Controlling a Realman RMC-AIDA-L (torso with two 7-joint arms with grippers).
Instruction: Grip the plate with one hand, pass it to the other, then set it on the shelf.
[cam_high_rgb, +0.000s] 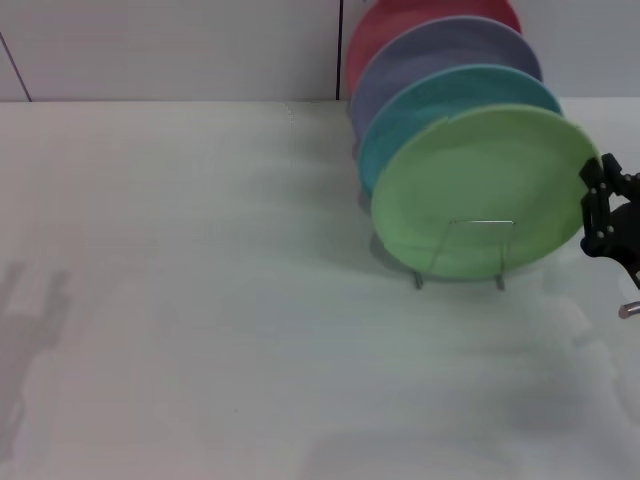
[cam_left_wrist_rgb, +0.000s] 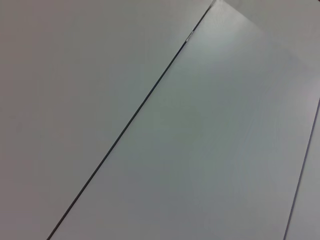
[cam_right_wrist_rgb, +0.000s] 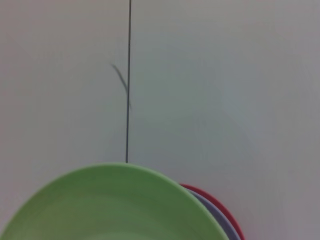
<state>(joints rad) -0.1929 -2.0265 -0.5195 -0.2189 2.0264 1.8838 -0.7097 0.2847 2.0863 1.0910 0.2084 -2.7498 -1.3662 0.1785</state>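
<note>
One hand beside racked plate

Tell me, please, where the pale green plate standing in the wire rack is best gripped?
Probably on the upper right rim of the pale green plate. It stands on edge, frontmost in the wire rack, so that rim is exposed, and the right hand is already beside it.

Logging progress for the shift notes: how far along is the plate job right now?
Nearly finished, by the look of it. Done: the round pale green plastic plate stands on edge in the front slot of the silver wire rack, ahead of the turquoise, lavender and red plates. In hand: the right gripper sits at the plate's right rim. Left: letting go and pulling clear. The left arm is out of sight.
</note>
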